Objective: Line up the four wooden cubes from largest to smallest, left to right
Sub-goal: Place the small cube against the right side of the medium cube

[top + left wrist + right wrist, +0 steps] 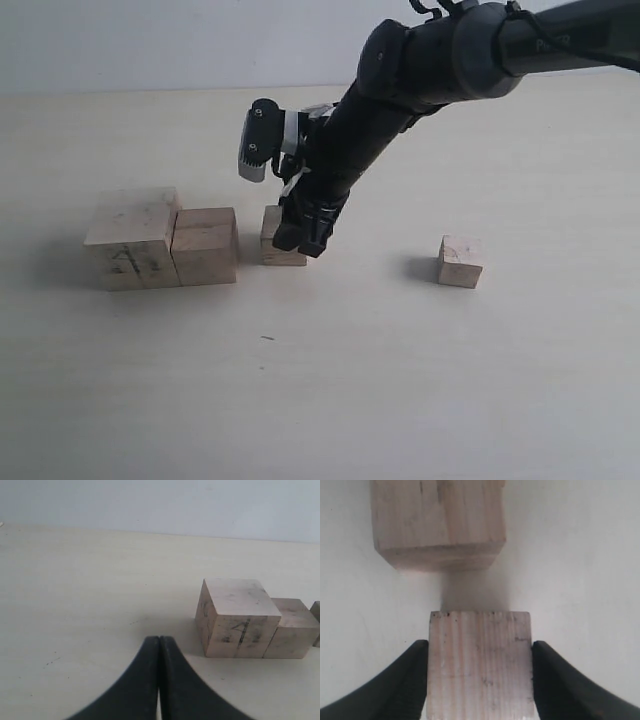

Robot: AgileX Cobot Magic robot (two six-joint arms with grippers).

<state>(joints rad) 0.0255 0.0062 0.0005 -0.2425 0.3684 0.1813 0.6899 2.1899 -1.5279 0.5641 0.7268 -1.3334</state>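
Four pale wooden cubes stand on the table. The largest cube (130, 240) (240, 620), with dark marks on its front face, is at the left, and the second cube (205, 245) (292, 630) (440, 525) touches its right side. Just right of those, the third cube (271, 238) (480, 675) rests on the table with a small gap to the second. My right gripper (303, 240) (479, 643) is shut on the third cube, one finger against each side. The smallest cube (459, 262) stands alone far to the right. My left gripper (159, 639) is shut and empty, high over bare table beside the largest cube.
The tabletop (320, 380) is pale and plain, with a white wall behind it. My right arm (420, 70) reaches down from the upper right across the middle. The left arm does not show in the exterior view.
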